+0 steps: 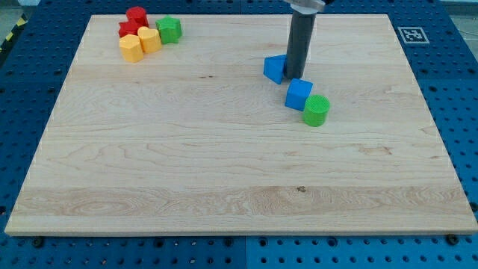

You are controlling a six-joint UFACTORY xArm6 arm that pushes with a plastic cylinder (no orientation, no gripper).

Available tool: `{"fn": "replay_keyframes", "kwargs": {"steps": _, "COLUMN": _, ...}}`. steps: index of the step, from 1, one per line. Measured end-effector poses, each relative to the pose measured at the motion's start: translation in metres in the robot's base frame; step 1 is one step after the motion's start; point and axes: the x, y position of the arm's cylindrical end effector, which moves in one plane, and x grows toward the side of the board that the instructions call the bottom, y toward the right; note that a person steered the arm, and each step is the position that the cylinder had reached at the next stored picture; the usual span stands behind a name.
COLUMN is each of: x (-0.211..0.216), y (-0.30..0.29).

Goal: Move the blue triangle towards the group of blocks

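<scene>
My tip (pixel 294 77) touches the right side of the blue triangle (pixel 275 68) near the counter's (pixel 224 164) top centre; its pointing direction and long axis are unclear. The arm carries no gripper. The red, yellow and green group of blocks (pixel 148 33) sits well apart at the view's top left.

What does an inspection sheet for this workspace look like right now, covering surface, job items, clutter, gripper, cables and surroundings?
Surface: wooden board, flat, no damage seen.
Job's things: blue triangle right of centre near the view's top; group of blocks at top left: red blocks, yellow blocks, green block.
Clutter: blue cube and green cylinder, touching, just below the triangle.
Gripper: none; my tip sits against the triangle's right side, above the blue cube.
Cables: nothing seen.
Surroundings: blue perforated table; marker tag at top right.
</scene>
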Motion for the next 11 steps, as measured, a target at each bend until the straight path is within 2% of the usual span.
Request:
{"fn": "replay_keyframes", "kwargs": {"steps": 3, "x": 0.000, "y": -0.017}}
{"fn": "replay_keyframes", "kwargs": {"steps": 6, "x": 0.001, "y": -0.075}}
{"fn": "replay_keyframes", "kwargs": {"steps": 8, "x": -0.027, "y": -0.081}}
{"fn": "replay_keyframes", "kwargs": {"steps": 10, "x": -0.008, "y": 0.008}}
{"fn": "replay_keyframes", "kwargs": {"steps": 11, "x": -0.025, "y": 0.021}}
